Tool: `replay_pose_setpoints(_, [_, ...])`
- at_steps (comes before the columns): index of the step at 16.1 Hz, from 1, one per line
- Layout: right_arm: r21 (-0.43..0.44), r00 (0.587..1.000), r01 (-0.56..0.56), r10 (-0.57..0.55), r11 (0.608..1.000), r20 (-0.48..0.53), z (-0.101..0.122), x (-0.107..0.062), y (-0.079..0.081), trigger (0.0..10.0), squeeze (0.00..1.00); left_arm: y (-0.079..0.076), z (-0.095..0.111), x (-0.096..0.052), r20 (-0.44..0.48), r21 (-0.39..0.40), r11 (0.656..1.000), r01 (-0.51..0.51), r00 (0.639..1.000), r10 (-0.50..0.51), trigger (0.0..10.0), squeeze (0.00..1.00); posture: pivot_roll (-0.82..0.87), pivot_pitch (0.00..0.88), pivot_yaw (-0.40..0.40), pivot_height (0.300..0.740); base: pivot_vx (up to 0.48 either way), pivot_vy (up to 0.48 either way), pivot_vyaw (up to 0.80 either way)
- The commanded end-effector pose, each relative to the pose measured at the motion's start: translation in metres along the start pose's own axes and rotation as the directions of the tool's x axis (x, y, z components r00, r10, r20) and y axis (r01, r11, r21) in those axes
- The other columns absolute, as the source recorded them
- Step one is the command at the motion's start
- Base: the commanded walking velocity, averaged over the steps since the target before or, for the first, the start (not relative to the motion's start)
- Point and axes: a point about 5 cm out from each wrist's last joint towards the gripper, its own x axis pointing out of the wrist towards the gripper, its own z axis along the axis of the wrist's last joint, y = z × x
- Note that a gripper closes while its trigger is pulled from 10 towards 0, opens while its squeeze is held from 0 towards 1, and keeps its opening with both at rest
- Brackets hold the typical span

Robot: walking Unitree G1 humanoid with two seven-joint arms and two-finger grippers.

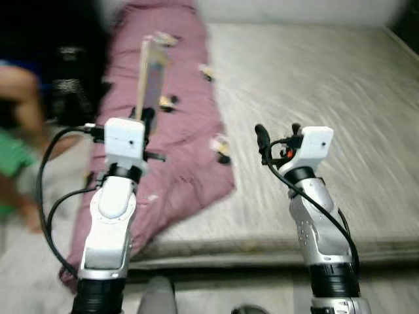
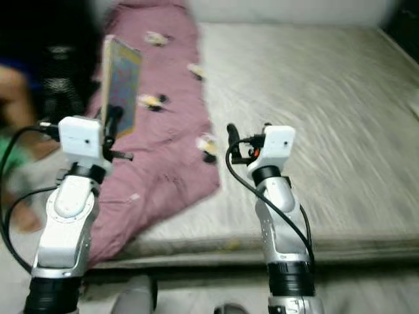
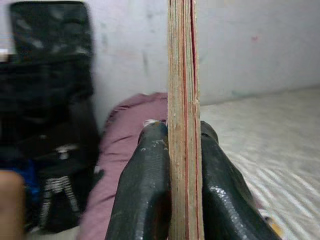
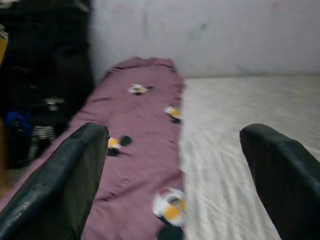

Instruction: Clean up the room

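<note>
Both grippers hang over the bed's point(image 1: 314, 91) front edge: left gripper point(image 3: 182, 150) clamped on what seems a thin book point(image 2: 121, 85), right gripper point(image 4: 182, 165) spread apart.

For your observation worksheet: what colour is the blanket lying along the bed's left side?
Dusty mauve-pink blanket, patterned with small scattered figures; clearest in the left eye view.

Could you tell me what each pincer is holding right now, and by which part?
The left pincer clamps a thin book upright by its lower edge. The right pincer is open, holding nothing.
</note>
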Motion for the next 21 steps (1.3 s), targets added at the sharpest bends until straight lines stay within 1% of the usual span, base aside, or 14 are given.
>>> replay_pose_setpoints(1, [-0.004, 1.0, 0.005, -0.005, 1.0, -0.01, -0.0018, -0.0005, -0.0015, 10.0, 0.0, 0.0003, 0.0078, 0.0024, 0.035, 0.004, 1.0, -0.01, 0.999, 0.01, 10.0, 0.0, 0.01, 0.0, -0.058, 0.74, 0.0, 0.0, 0.0])
replay_pose_setpoints(4, [-0.007, 1.0, 0.006, -0.006, 1.0, -0.011, -0.0019, -0.0012, -0.0026, 10.0, 0.0, 0.0006, 0.0077, 0.0028, 0.035, 0.005, 1.0, -0.012, 0.999, 0.012, 10.0, 0.0, 0.01, 0.0, -0.058, 0.74, 0.0, 0.0, 0.0])
replay_pose_setpoints(9, [-0.019, 1.0, 0.018, -0.018, 1.0, -0.01, -0.0022, -0.0025, -0.0025, 10.0, 0.0, -0.003, 0.0051, 0.0025, 0.024, 0.007, 1.0, 0.012, 1.0, -0.013, 10.0, 0.0, 0.01, 0.0, -0.059, 0.74, 0.0, 0.0, 0.0])
replay_pose_setpoints(12, [-0.062, 1.0, 0.006, -0.007, 0.998, -0.011, -0.0022, -0.0022, -0.0028, 10.0, 0.0, -0.0045, 0.0047, 0.0023, 0.024, 0.005, 1.0, 0.025, 0.999, -0.025, 10.0, 0.0, 0.01, 0.0, -0.064, 0.74, 0.0, 0.0, 0.0])
replay_pose_setpoints(16, [-0.03, 1.0, 0.0, 0.0, 1.0, -0.008, -0.0029, -0.0017, -0.0007, 10.0, 0.0, -0.0061, 0.0039, 0.001, 0.025, 0.001, 0.999, 0.038, 0.999, -0.038, 10.0, 0.0, 0.01, 0.0, -0.067, 0.74, 0.0, 0.0, 0.0])
replay_pose_setpoints(17, [-0.034, 1.0, 0.003, -0.003, 0.999, -0.011, -0.0031, -0.002, -0.0012, 10.0, 0.0, -0.0063, 0.0035, 0.0007, 0.024, -0.003, 0.999, 0.039, 0.999, -0.039, 10.0, 0.0, 0.01, 0.0, -0.069, 0.74, 0.0, 0.0, 0.0])
replay_pose_setpoints(21, [-0.031, 1.0, 0.001, -0.002, 1.0, -0.013, -0.0033, -0.0018, -0.0013, 10.0, 0.0, -0.0068, 0.0039, 0.0013, 0.029, -0.007, 0.999, 0.043, 0.999, -0.043, 10.0, 0.0, 0.01, 0.0, -0.069, 0.74, 0.0, -0.309, 0.0])
